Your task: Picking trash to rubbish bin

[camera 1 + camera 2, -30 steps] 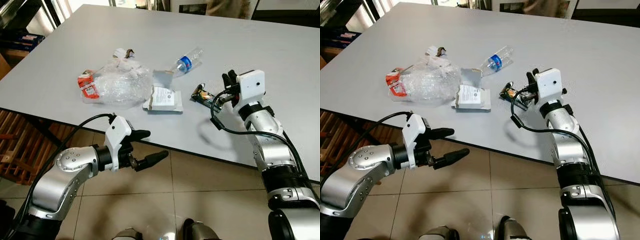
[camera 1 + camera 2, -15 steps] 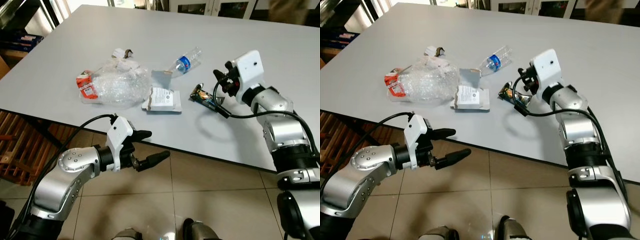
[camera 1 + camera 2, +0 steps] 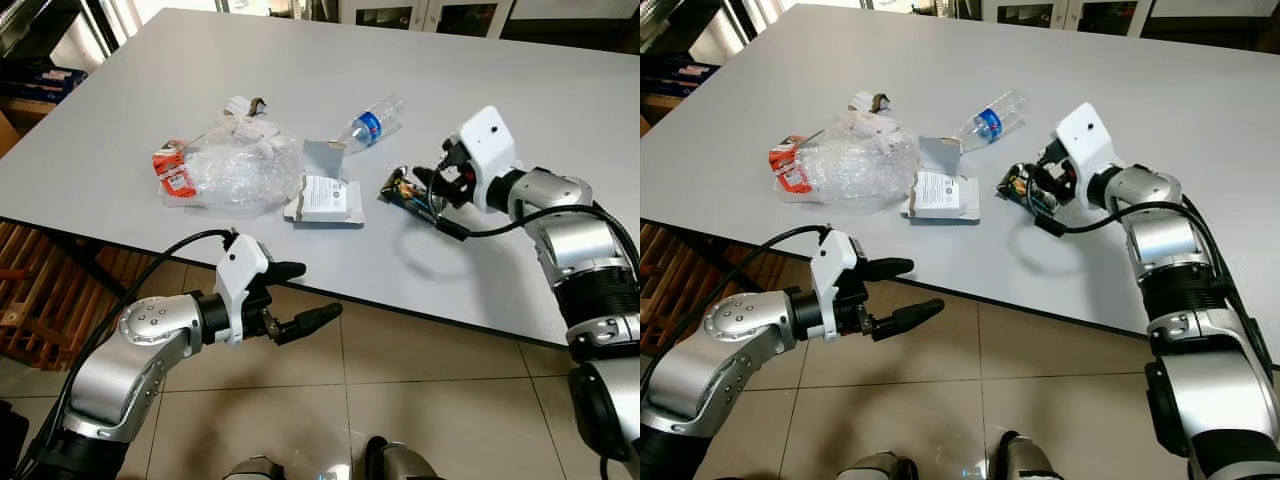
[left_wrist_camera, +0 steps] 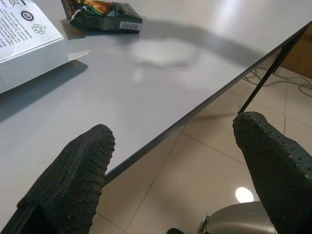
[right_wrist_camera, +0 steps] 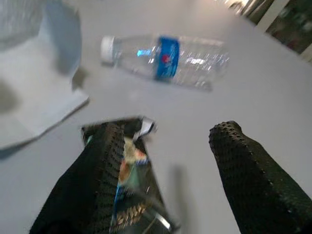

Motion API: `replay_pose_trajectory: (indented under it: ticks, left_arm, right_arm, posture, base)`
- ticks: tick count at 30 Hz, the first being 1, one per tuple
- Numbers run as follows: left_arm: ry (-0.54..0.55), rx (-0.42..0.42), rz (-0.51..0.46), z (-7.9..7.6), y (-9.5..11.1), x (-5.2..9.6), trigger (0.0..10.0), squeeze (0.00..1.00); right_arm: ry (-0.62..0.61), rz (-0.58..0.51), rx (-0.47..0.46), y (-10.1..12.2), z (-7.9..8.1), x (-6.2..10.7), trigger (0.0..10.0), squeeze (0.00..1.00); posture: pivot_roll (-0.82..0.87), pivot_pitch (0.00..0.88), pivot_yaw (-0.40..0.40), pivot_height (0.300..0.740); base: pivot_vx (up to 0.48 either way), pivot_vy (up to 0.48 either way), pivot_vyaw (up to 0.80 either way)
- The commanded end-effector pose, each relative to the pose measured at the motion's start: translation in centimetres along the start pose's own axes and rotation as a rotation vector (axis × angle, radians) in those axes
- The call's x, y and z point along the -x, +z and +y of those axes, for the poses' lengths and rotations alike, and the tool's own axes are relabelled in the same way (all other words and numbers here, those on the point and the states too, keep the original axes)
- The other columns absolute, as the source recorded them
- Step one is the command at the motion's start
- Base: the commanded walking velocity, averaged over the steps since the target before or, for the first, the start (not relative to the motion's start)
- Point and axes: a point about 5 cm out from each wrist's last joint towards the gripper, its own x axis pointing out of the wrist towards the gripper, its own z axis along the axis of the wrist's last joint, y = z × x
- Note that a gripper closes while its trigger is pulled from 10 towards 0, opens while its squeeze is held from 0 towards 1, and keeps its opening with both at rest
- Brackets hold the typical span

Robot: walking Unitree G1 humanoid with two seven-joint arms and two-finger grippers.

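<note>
Now, from my left across the grey table (image 3: 130, 90) I count five bits of trash: one red-and-white crumpled wrapper (image 3: 172, 172) near the table's left edge, one big clear plastic bag (image 3: 243, 160) bunched up touching it with a small white scrap (image 3: 243, 105) just behind, one flat white paper box (image 3: 325, 197) with printed text lying against the bag's right side, one clear water bottle (image 3: 373, 122) with a blue label and white cap lying on its side behind the box, and one small dark green packet (image 3: 403, 190) with a barcode to the right of the box. My left gripper (image 3: 292, 296) is held above table height at the near edge over the tiled floor (image 3: 420, 400), its two black fingers spread wide apart and holding nothing. My right gripper (image 5: 163, 175) is down at the table right by the green packet, fingers apart; in my right wrist view one finger (image 5: 102, 170) lies over the packet (image 5: 131, 190), which looks crinkled and blurred, and the other finger stands clear to the side, so I cannot tell whether I touch it
</note>
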Motion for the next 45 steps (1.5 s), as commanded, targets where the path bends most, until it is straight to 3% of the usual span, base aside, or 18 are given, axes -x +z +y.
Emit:
replay_pose_trajectory:
  ticks: [1, 7, 27, 28, 29, 38, 45]
  left_arm:
    - [-0.004, 0.0, 0.01, -0.3, -0.2, 0.0, 10.0, 0.0]
    - [-0.004, 0.002, 0.011, -0.3, -0.2, 0.0, 10.0, 0.0]
    - [-0.008, 0.005, 0.014, -0.4, -0.2, 0.0, 10.0, 0.0]
    - [-0.009, 0.005, 0.014, -0.5, -0.2, 0.0, 10.0, 0.0]
    - [-0.009, 0.006, 0.015, -0.5, -0.3, 0.0, 10.0, 0.0]
    - [-0.011, 0.007, 0.018, -0.5, -0.3, 0.1, 10.0, 0.0]
    - [-0.007, 0.004, 0.017, -0.5, -0.2, 0.1, 10.0, 0.0]
  right_arm:
    - [0.022, 0.014, 0.014, 0.5, -0.4, 0.0, 10.0, 1.0]
    - [0.064, 0.041, 0.025, 1.1, -1.0, 0.0, 10.0, 1.0]
    - [0.209, 0.176, -0.047, -2.0, -0.3, -0.1, 10.0, 1.0]
    - [0.222, 0.181, -0.047, -2.2, -0.2, -0.1, 10.0, 0.41]
    - [0.23, 0.183, -0.048, -2.4, -0.1, -0.1, 10.0, 0.0]
    - [0.285, 0.198, -0.022, -3.0, 0.8, -0.4, 10.0, 0.0]
    - [0.247, 0.151, 0.006, -1.5, -0.3, -0.3, 10.0, 0.0]
  posture:
    - [0.1, 0.185, 0.041, 0.74]
    - [0.09, 0.185, 0.039, 0.74]
    - [0.1, 0.192, 0.039, 0.74]
    - [0.1, 0.192, 0.039, 0.74]
    - [0.1, 0.192, 0.039, 0.74]
    - [0.11, 0.197, 0.042, 0.74]
    - [0.11, 0.197, 0.042, 0.74]
  base:
    - [0.0, 0.0, 0.0]
    - [0.0, 0.0, 0.0]
    - [0.0, 0.0, 0.0]
    - [0.0, 0.0, 0.0]
    - [0.0, 0.0, 0.0]
    - [0.0, 0.0, 0.0]
    - [0.0, 0.0, 0.0]
